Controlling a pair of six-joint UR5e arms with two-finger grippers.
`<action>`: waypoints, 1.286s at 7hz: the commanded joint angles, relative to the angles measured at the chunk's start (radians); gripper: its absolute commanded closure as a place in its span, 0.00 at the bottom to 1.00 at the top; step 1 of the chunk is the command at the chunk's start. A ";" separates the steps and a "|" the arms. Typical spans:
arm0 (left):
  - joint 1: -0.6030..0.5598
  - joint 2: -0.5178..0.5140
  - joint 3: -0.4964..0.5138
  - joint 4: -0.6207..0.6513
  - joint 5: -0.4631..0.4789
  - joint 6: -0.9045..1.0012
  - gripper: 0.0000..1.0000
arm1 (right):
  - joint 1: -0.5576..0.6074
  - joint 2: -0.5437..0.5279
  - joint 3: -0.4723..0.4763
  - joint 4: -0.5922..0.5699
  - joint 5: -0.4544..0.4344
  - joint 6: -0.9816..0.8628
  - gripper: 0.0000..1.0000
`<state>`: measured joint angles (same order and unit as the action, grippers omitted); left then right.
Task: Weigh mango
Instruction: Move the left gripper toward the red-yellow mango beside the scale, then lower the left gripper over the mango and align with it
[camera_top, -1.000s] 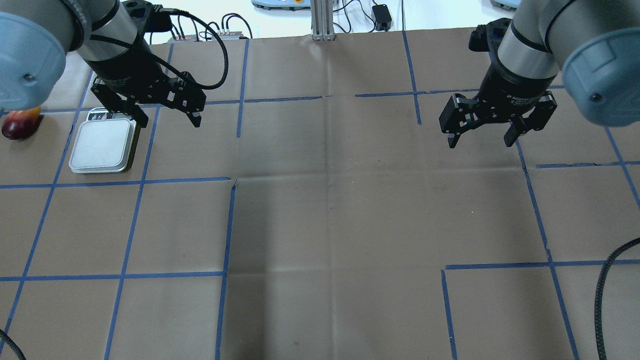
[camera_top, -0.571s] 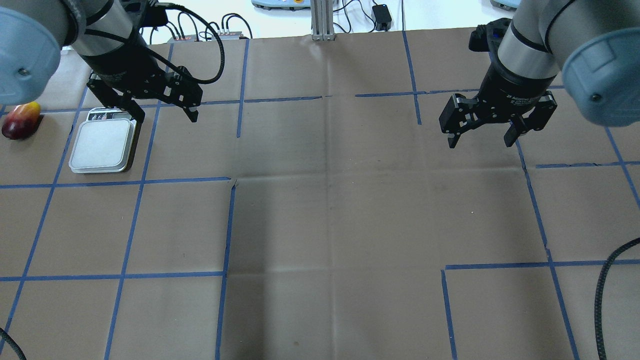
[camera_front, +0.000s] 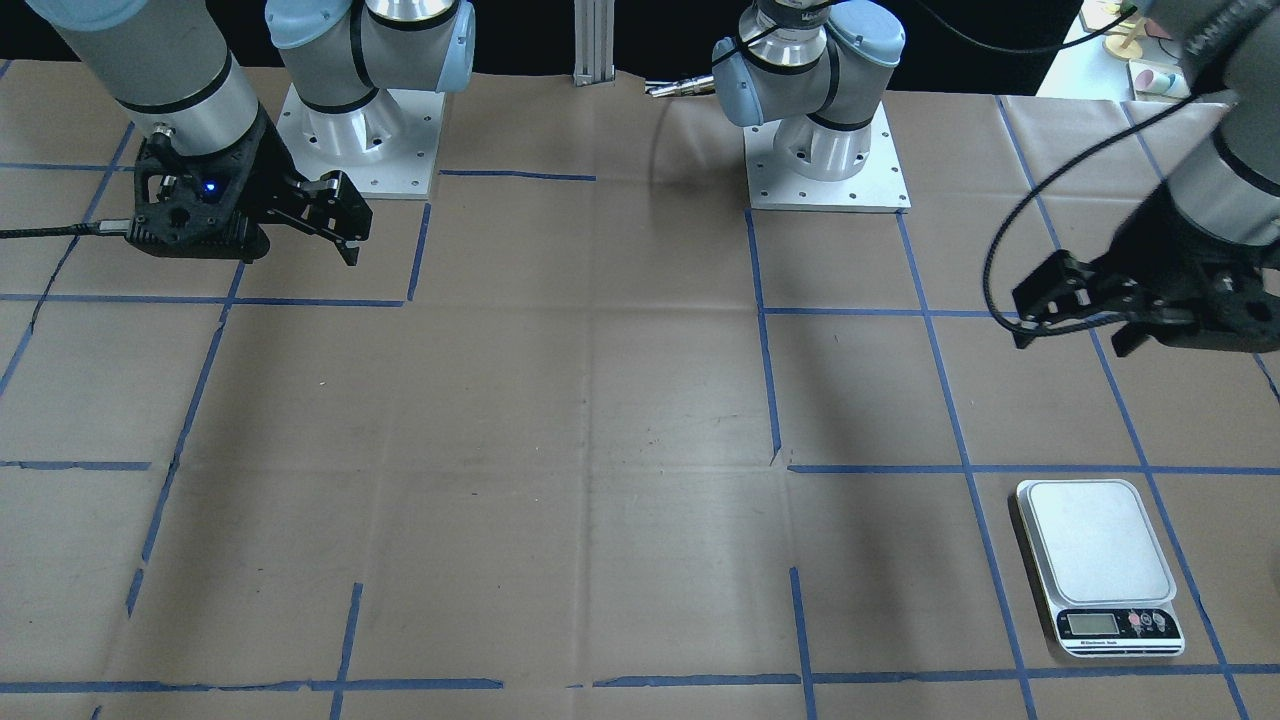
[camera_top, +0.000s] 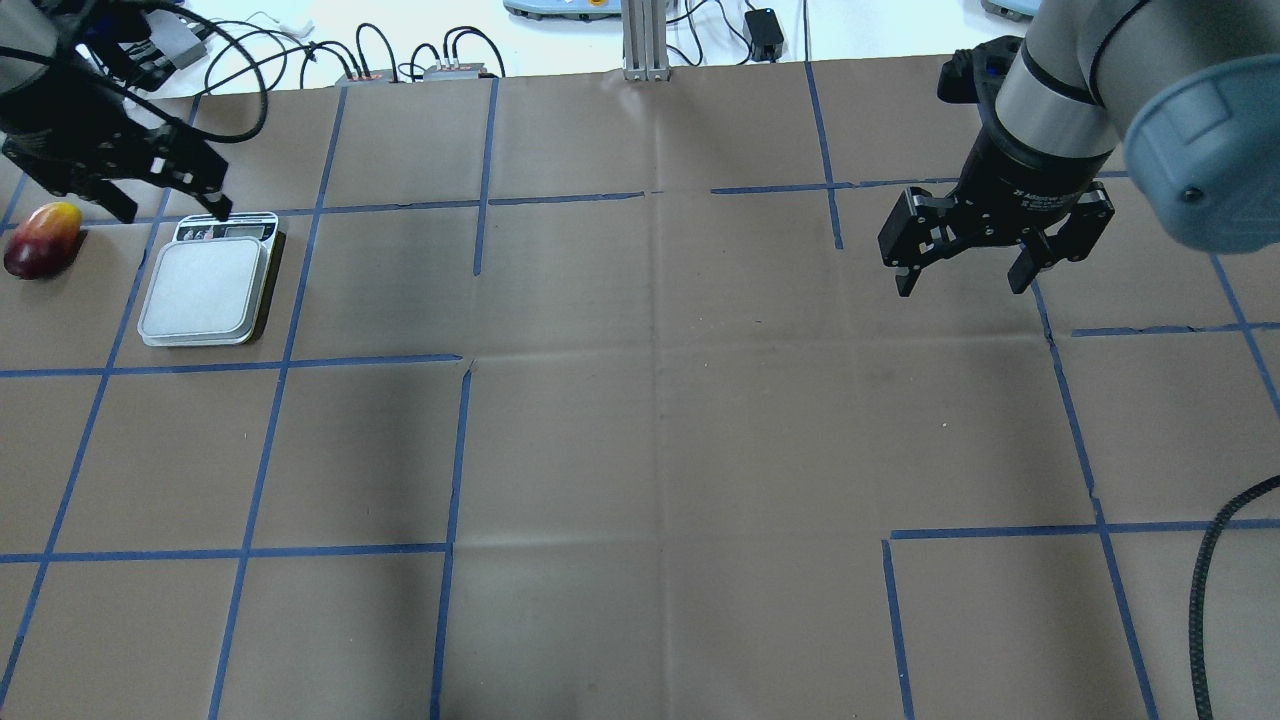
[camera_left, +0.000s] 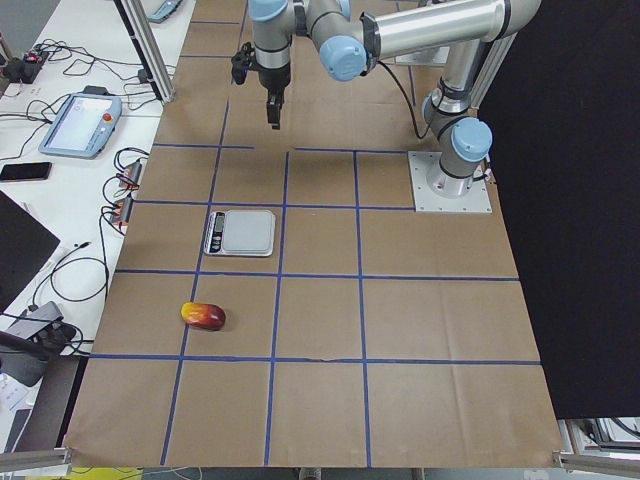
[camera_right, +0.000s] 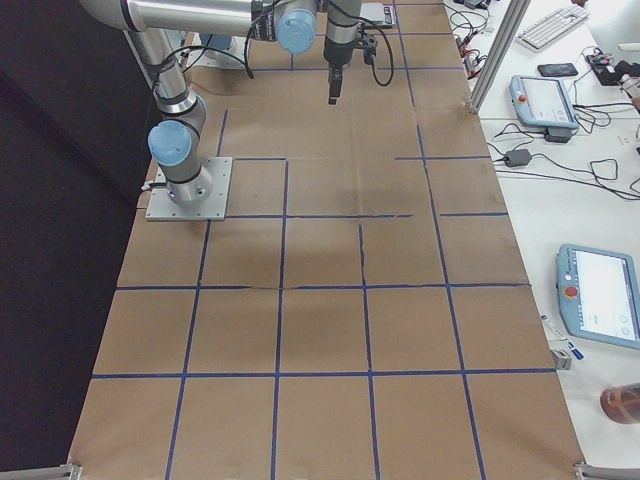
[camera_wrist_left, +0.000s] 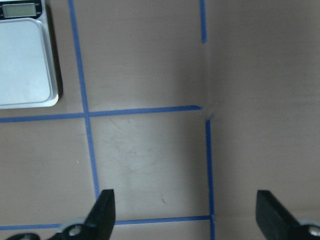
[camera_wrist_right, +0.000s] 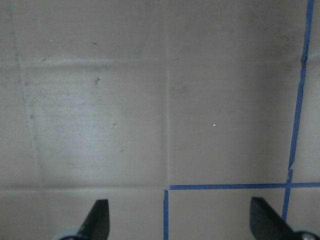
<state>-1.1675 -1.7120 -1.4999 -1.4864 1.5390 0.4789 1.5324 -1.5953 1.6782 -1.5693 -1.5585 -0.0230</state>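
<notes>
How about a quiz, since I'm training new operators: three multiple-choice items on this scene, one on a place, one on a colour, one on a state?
1. Where does the mango lie relative to the scale?
A) on its platform
B) on the table beside it, apart from it
C) under it

2. What colour are the tape lines on the table?
A) blue
B) green
C) white

3. What is the left hand's state?
A) shut on the mango
B) shut, empty
C) open, empty

Answers:
1 B, the overhead view shows a bare gap between the mango and the scale.
2 A, every line in every view is blue.
3 C, the left wrist view shows it spread wide, holding nothing.
</notes>
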 joint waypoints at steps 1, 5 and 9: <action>0.202 -0.145 0.099 0.061 0.001 0.276 0.01 | 0.000 0.000 0.000 0.000 0.000 0.000 0.00; 0.380 -0.635 0.649 0.052 0.000 0.589 0.01 | 0.000 0.000 0.000 0.000 0.000 0.000 0.00; 0.349 -0.926 0.943 0.057 -0.060 0.571 0.01 | 0.000 0.000 0.000 0.000 0.000 0.000 0.00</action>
<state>-0.8008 -2.5611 -0.6312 -1.4314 1.5016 1.0613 1.5324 -1.5955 1.6782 -1.5693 -1.5585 -0.0230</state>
